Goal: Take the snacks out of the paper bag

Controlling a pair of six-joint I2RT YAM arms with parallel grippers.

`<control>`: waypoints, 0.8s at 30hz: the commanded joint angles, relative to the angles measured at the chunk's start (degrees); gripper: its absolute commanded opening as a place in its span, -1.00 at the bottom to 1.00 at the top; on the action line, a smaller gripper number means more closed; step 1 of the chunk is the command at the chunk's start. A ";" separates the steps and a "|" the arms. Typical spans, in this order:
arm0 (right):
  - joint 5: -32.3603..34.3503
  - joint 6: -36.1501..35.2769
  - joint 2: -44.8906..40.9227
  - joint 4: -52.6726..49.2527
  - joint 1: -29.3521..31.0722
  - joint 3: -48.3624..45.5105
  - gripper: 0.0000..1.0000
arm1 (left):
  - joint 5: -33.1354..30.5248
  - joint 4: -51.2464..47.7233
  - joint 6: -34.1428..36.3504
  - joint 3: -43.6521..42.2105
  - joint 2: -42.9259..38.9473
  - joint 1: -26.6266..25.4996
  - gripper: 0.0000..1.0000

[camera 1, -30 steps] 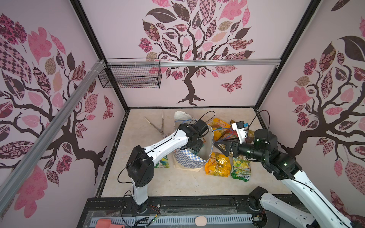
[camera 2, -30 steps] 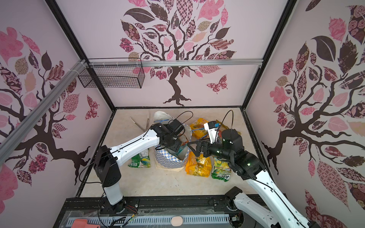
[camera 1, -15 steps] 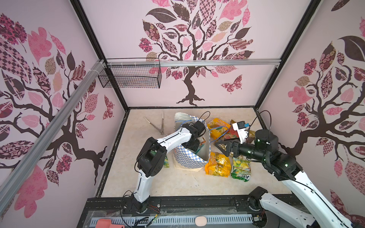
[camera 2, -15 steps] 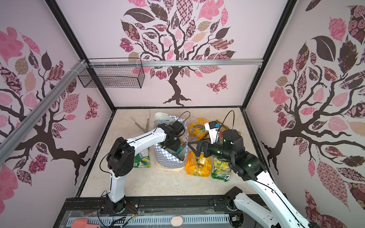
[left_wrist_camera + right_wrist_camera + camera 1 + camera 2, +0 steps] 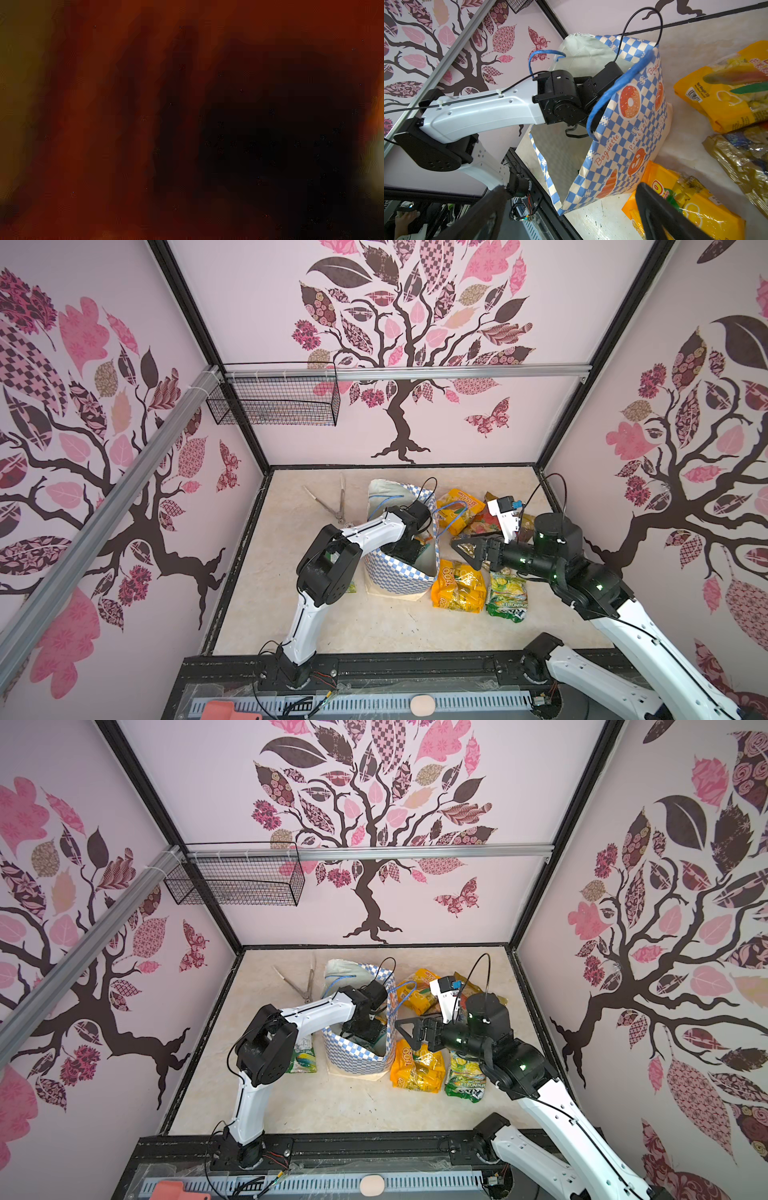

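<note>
Bag point(image 5: 395, 578) upright, mouth up; L claw point(image 5: 409, 549) inside; R claw point(image 5: 461, 549) agape.

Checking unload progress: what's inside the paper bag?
Left gripper reaches inside the paper bag, beside a sliver of colourful packet. Its jaws and the bag's bottom are covered; left wrist view shows only dark blur.

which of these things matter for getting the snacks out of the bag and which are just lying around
For the job: paper bag; orange-yellow packet, green packet, yellow packet and gold packet beside it; green-and-white packet on its other side.
Just lying about: metal tongs; black wire basket on the wall rail.
</note>
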 commanded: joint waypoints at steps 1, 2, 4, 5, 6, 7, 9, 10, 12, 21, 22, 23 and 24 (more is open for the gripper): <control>0.03 0.24 -0.04 0.08 0.29 -0.08 0.99 | 4.15 1.62 -0.75 -4.28 4.04 0.50 0.38; 0.11 0.28 -0.12 0.06 0.33 -0.01 1.00 | 4.36 1.90 -0.80 -4.55 4.13 0.61 0.35; 0.11 0.35 -0.04 0.07 0.34 -0.15 0.99 | 4.55 2.36 -0.97 -5.26 3.81 0.63 0.21; 0.18 0.39 -0.08 0.06 0.30 -0.08 0.99 | 4.71 2.70 -0.98 -5.54 3.43 0.71 0.13; 0.20 0.42 -0.03 0.14 0.29 -0.07 1.00 | 4.85 3.01 -0.98 -5.89 2.92 0.71 0.05; 0.20 0.51 0.04 0.17 0.33 -0.06 1.00 | 5.21 3.28 -0.98 -5.97 2.40 0.76 -0.03; 0.26 0.57 0.01 0.24 0.29 -0.05 0.99 | 5.77 3.58 -0.89 -6.15 1.19 0.84 -0.18; 0.31 0.70 0.00 0.23 0.31 -0.06 1.00 | 5.88 3.72 -0.89 -6.12 0.43 0.82 -0.25; 0.44 0.75 -0.08 0.24 0.29 0.04 1.00 | 5.96 3.76 -0.80 -6.25 -1.02 0.78 -0.40; 1.34 1.14 -0.36 0.23 0.29 -0.06 0.99 | 6.18 3.04 0.01 -6.14 -7.79 0.83 -1.00; 1.51 1.12 -0.35 0.24 0.31 -0.10 1.00 | 5.98 2.90 0.05 -6.01 -8.65 0.89 -1.00; 1.60 1.14 -0.36 0.24 0.29 -0.16 1.00 | 5.86 2.74 0.08 -5.88 -9.33 0.87 -1.00; 1.78 1.14 -0.37 0.23 0.29 -0.21 1.00 | 5.80 2.38 0.08 -5.62 -10.03 0.86 -1.00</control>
